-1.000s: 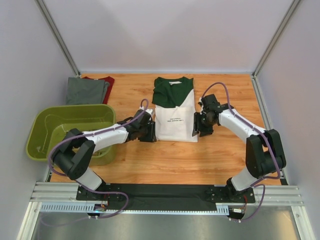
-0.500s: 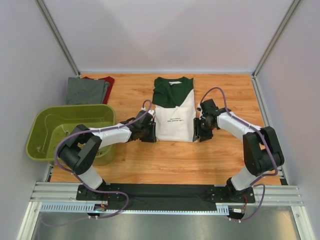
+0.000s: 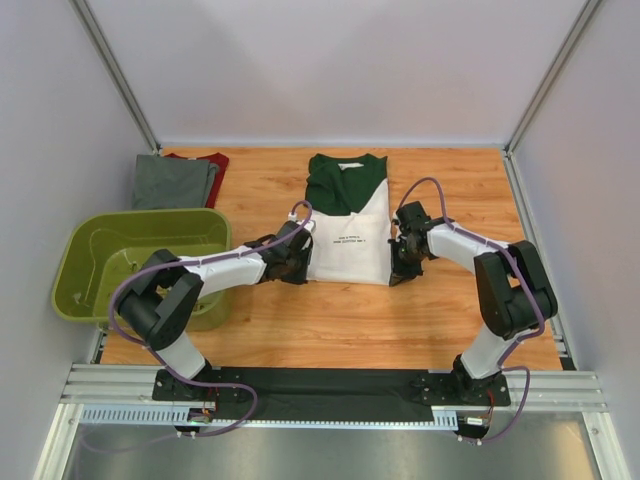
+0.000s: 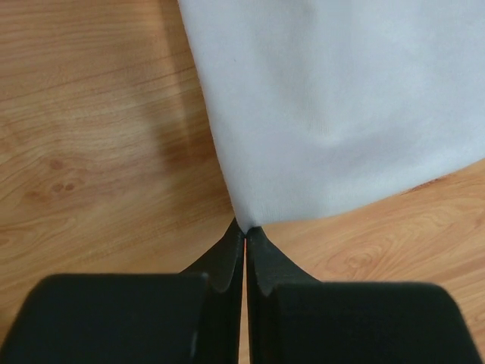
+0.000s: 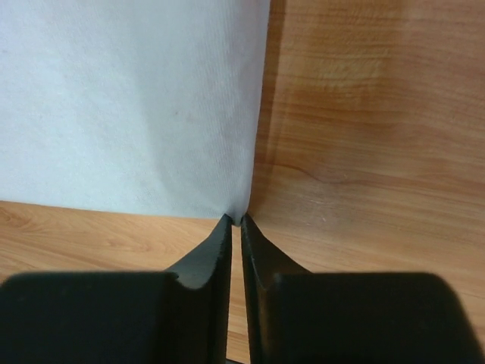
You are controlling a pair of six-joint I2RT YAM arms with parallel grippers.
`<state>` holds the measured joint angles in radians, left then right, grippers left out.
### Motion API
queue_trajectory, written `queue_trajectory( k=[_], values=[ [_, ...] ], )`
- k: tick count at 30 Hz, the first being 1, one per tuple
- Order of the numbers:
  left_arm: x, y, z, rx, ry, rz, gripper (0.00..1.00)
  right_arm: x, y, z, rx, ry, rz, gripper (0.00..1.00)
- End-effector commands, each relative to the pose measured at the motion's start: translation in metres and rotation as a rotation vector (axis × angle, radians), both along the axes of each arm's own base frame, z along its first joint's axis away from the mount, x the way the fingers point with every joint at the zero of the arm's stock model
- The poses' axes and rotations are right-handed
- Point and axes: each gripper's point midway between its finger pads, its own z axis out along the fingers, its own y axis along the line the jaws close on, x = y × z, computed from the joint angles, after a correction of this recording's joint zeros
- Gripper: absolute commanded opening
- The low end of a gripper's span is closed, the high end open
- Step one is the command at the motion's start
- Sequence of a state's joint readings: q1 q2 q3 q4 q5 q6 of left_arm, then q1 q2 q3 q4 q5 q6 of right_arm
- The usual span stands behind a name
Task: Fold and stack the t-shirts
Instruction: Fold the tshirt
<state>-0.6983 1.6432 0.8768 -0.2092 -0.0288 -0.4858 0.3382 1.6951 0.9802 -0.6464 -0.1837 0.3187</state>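
From the top view, I am looking at the white shirt (image 3: 348,235) lying folded in the middle of the desk (image 3: 300,320), closer to the far edge. Its green collar is pointing at the far edge and its white hem at the near one. The left gripper (image 3: 298,268) is sitting at the shirt's near left corner, and the right gripper (image 3: 398,268) is sitting at its near right corner. Both arms are reaching in from the sides, so the shirt is lying between the two tools. The grey shirt (image 3: 172,182) is lying folded in the far left corner. The red shirt (image 3: 212,162) is showing along its right side, seemingly under it. The basket (image 3: 70,255) is standing at the left edge, just nearer than those two.

From the left wrist view, I am seeing the left gripper (image 4: 244,231) clenched, with its tips pressing together on the very corner of the white shirt (image 4: 341,114). The cloth is spreading up and to the right from the tips, over the desk (image 4: 91,114).

From the right wrist view, I am seeing the right gripper (image 5: 236,221) pinching the other corner of the white shirt (image 5: 129,98). Only a thin slit is showing between its fingers. The cloth is spreading up and to the left, with bare desk (image 5: 364,114) to its right.
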Motion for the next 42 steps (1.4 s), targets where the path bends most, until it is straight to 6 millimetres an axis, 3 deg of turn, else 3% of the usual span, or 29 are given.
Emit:
queue_trajectory(
  k=[1, 14, 20, 28, 34, 38, 42],
  values=[
    [0.010, 0.010, 0.022, 0.090, -0.100, -0.036, 0.00, 0.012, -0.002, -0.007, -0.024, -0.028, -0.019, 0.00],
    [0.005, 0.030, 0.034, 0.249, -0.133, -0.052, 0.00, 0.012, -0.023, 0.007, -0.125, -0.073, -0.047, 0.00],
    [-0.021, 0.016, 0.029, 0.187, -0.085, -0.129, 0.00, -0.007, -0.015, 0.001, -0.070, -0.009, -0.048, 0.00],
    [-0.049, 0.010, 0.017, 0.118, 0.020, -0.086, 0.00, -0.045, -0.016, 0.002, -0.028, 0.066, -0.083, 0.00],
    [-0.080, 0.004, 0.009, 0.113, 0.095, -0.117, 0.00, -0.063, -0.004, 0.002, 0.066, 0.103, -0.091, 0.00],
    [-0.099, 0.002, 0.009, 0.113, 0.112, -0.125, 0.00, -0.082, -0.010, 0.002, 0.062, 0.123, -0.102, 0.00],
    [-0.109, 0.011, 0.008, 0.133, 0.136, -0.085, 0.00, -0.094, -0.016, 0.004, 0.056, 0.120, -0.117, 0.00]
  ],
)
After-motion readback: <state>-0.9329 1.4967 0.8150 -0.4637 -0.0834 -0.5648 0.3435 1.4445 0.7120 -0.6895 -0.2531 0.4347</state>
